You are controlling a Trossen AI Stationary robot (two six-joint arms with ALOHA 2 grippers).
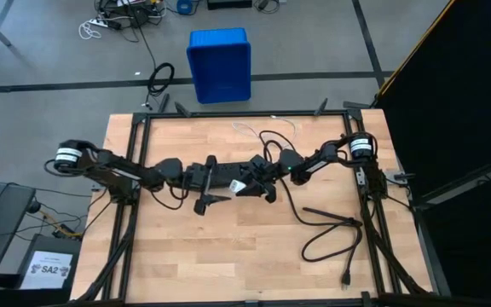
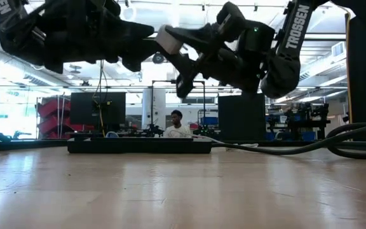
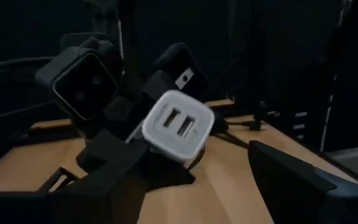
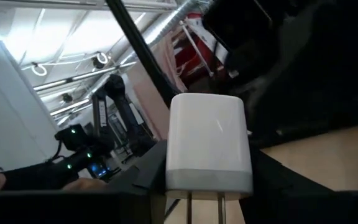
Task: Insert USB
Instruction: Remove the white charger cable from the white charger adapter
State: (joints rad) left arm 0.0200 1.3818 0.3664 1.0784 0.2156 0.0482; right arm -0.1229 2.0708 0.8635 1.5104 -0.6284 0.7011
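Hard to make out from above – fingertips of both arms bunch together mid-table over dark metal. Plugs of the white USB cable (image 1: 251, 130) too small to tell.

Right gripper (image 1: 252, 184): clamped on a white charger block (image 4: 209, 143), held up off the table, a finger on each side, prongs cut off at the frame edge. Two ports show on the block's face in the left wrist view.

Left gripper (image 1: 220, 193): spread wide, holding nothing, fingers (image 3: 303, 180) apart w/ the block just ahead of them – touching or not, can't tell.

Cable: loose on the wood near the far table edge, well apart from both grippers.

Beyond: black power strip (image 2: 138, 145) flat on the table, thick black cord (image 1: 331, 232) looping near the right arm's side.
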